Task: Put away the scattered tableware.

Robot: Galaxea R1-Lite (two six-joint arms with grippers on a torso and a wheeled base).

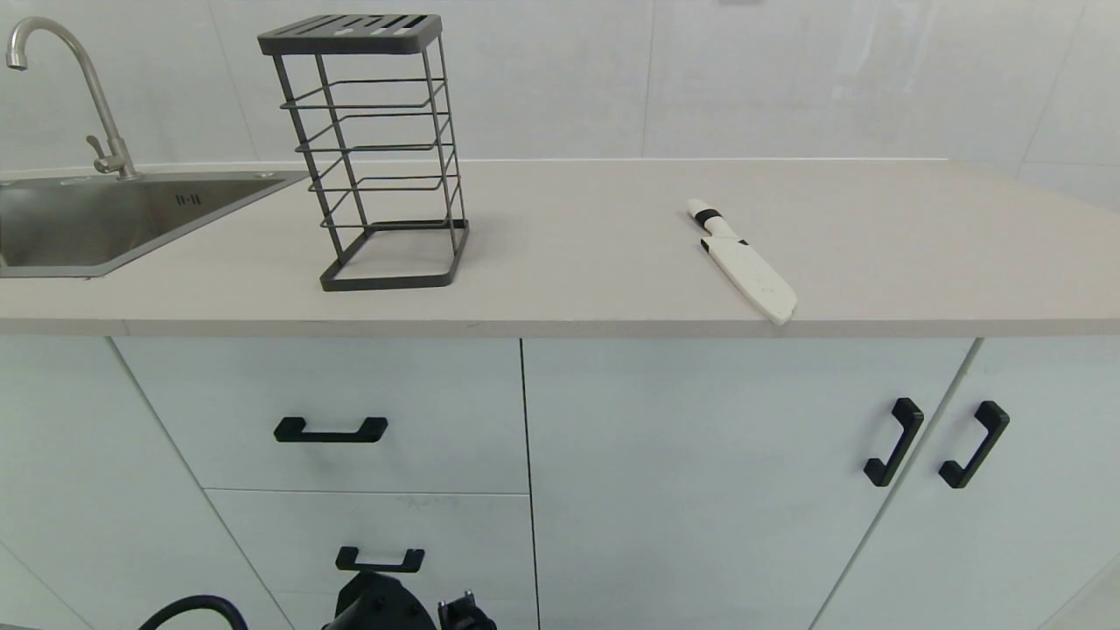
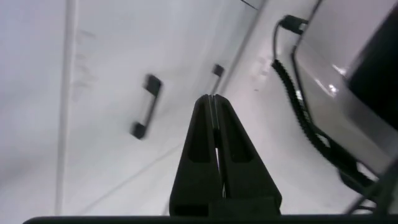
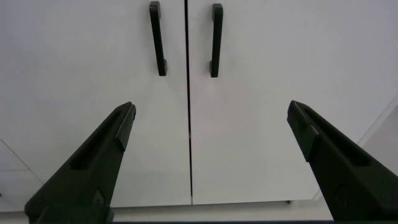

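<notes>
so, the knife [image 1: 744, 262] lies flat on the counter [image 1: 569, 254], towards the right side and close to the front edge. its white blade tip reaches just about to that edge, and its white handle with a black band points back towards the wall. nothing touches it. well apart from it, further left on the same counter, a dark wire rack [image 1: 376, 157] stands upright with a slotted top. beyond the rack, at the far left, a steel sink [image 1: 87, 219] is set into the counter, with a curved tap [image 1: 79, 79] behind it.

below the counter, the right gripper [image 3: 210, 112] faces a pair of white cupboard doors [image 3: 261, 124] with two black handles [image 3: 158, 37] side by side; its jaws are spread wide and hold nothing. the left gripper [image 2: 213, 99] sits low beside a white drawer front [image 2: 112, 74], its jaws pressed together with nothing between them.
</notes>
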